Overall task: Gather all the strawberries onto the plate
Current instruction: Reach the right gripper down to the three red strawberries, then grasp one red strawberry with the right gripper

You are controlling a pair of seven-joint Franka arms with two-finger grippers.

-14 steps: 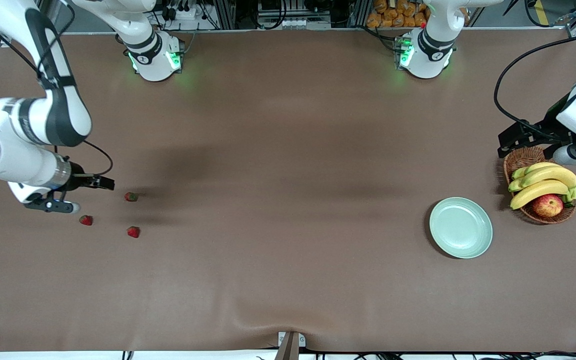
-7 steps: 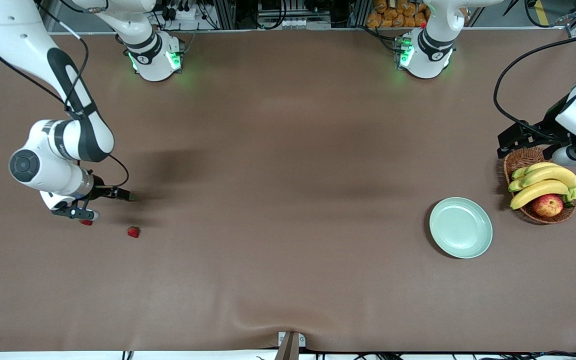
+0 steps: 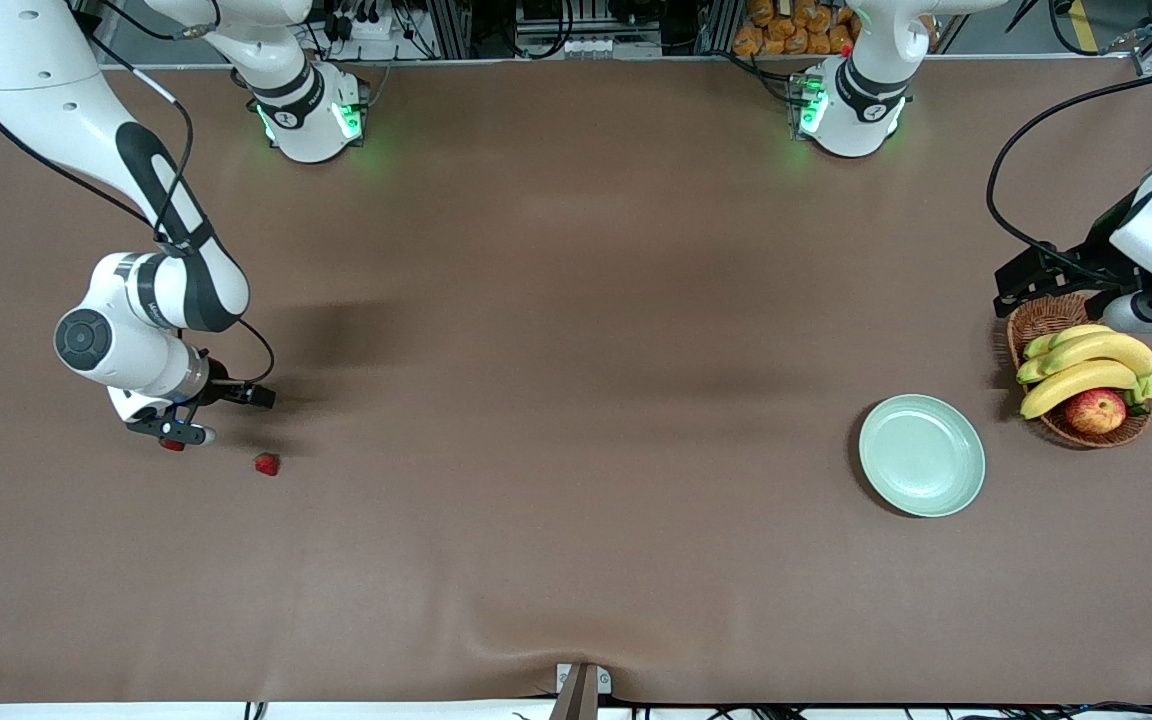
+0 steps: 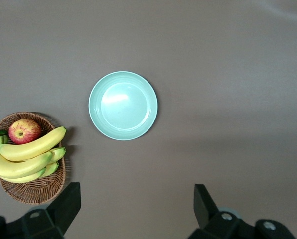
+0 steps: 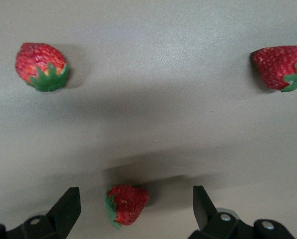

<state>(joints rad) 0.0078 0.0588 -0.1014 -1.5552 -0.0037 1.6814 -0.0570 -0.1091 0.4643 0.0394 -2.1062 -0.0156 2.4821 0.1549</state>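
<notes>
Three small red strawberries lie near the right arm's end of the table. In the front view one strawberry (image 3: 266, 463) is in plain sight, a second strawberry (image 3: 172, 446) peeks out under a finger, and the hand hides the third. My right gripper (image 3: 219, 415) hangs open over them. The right wrist view shows one strawberry (image 5: 127, 204) on the table between the open gripper (image 5: 136, 195) fingers, and two others (image 5: 41, 67) (image 5: 280, 67) lying apart from it. The mint-green plate (image 3: 921, 455) (image 4: 122, 105) sits bare toward the left arm's end. My left gripper (image 3: 1014, 285) (image 4: 137, 196) waits open above the basket.
A wicker basket (image 3: 1044, 315) (image 4: 34, 186) with bananas (image 3: 1086, 365) and an apple (image 3: 1096, 410) stands beside the plate, at the left arm's end. A small bracket (image 3: 581, 685) sits at the table's edge nearest the front camera.
My right arm has lowered the open gripper nearly straight down toward the strawberries. The left arm has not moved.
</notes>
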